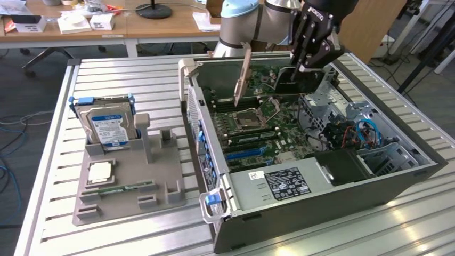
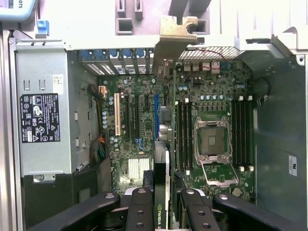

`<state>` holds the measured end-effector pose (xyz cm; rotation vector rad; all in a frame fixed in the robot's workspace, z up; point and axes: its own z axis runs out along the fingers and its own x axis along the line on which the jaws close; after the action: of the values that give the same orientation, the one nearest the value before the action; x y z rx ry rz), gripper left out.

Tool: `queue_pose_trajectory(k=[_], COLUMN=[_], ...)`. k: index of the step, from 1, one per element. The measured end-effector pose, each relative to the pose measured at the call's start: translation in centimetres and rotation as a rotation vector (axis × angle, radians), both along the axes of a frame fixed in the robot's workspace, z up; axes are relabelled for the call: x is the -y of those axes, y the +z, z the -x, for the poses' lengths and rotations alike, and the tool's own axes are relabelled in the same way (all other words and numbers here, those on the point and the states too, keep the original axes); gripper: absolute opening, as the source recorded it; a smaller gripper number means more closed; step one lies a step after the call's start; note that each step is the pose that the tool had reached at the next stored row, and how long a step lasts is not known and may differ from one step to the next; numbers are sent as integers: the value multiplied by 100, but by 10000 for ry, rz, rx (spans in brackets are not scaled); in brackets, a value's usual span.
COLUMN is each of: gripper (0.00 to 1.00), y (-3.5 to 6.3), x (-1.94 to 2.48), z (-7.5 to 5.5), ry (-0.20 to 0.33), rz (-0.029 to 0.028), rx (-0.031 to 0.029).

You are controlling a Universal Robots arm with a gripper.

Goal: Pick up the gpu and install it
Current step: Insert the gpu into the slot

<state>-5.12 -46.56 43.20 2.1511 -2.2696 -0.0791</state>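
At the exterior view's left, the hard drive [image 1: 106, 125] stands well apart. Over the open case [image 1: 320, 213], the gripper [image 1: 302, 69] clamps the gpu [image 1: 286, 85] on edge above the motherboard [image 1: 249, 136]. The card hangs directly beneath it, its long axis along the slots and its bracket [image 1: 243, 72] leftward.

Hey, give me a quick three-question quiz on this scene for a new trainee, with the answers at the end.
1. Multiple choice: what is clamped in the gripper? A) a screwdriver B) the gpu C) a power cable
2. True or false: the hard drive lies inside the computer case.
3. Fill in: the case lies with its side ___, so the motherboard shows.

Key
1. B
2. False: it stands in the grey holder on the exterior view's left of the case.
3. open
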Motion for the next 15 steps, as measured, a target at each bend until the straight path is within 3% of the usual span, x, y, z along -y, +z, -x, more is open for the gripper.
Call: queue_pose_trajectory(k=[11, 15], gripper=[27, 27], y=[-156, -168], x=[-1, -1], z=[0, 1], ry=[1, 0], rz=[1, 0], rx=[7, 10])
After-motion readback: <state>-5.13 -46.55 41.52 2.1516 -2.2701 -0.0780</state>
